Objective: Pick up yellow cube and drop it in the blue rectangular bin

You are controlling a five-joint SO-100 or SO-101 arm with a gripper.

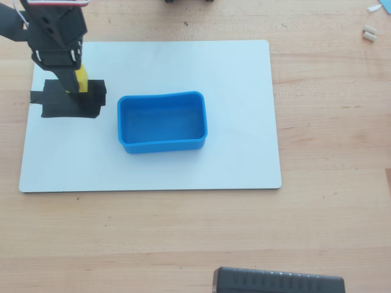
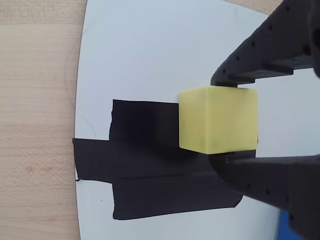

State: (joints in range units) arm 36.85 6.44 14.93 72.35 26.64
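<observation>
The yellow cube [image 2: 218,119] sits clamped between my gripper's [image 2: 227,120] two black fingers [image 2: 250,62], held a little above the black tape patch [image 2: 150,165]. In the overhead view only a sliver of the yellow cube [image 1: 80,78] shows under the black gripper [image 1: 73,82] at the board's upper left. The blue rectangular bin [image 1: 162,143] stands empty near the middle of the white board [image 1: 232,122], to the right of the gripper. A blue corner of the bin [image 2: 286,227] shows at the bottom right of the wrist view.
The black tape patch [image 1: 70,101] lies on the board's left part. The board rests on a wooden table [image 1: 330,183]. A dark device [image 1: 278,282] sits at the bottom edge; small white bits [image 1: 368,32] lie at the top right.
</observation>
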